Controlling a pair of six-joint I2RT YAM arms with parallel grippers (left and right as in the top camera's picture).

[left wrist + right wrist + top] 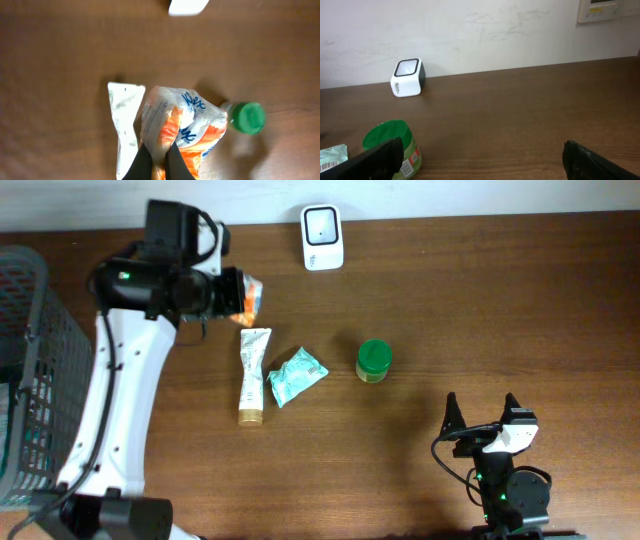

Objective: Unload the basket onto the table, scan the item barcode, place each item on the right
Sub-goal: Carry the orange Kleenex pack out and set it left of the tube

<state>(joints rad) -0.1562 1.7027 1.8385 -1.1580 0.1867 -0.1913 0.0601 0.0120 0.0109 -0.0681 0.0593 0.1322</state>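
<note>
Your left gripper (243,302) rides highest in the overhead view, clamped on an orange-and-white packet (252,297) held up off the table (500,300), left of the white scanner (323,237) at the far edge. Nearer you lie a white tube (253,375), a teal sachet (296,375) and a green-lidded jar (374,361). A mesh basket (25,360) stands at the left. Your right gripper (483,412) sits near the front edge, well apart.

From the left wrist, you see the fingers (142,162) pinching the packet's lower edge, with the tube and jar on the table below.

From the right wrist, you see the jaws spread wide and empty, the jar just ahead and the scanner by the wall.
</note>
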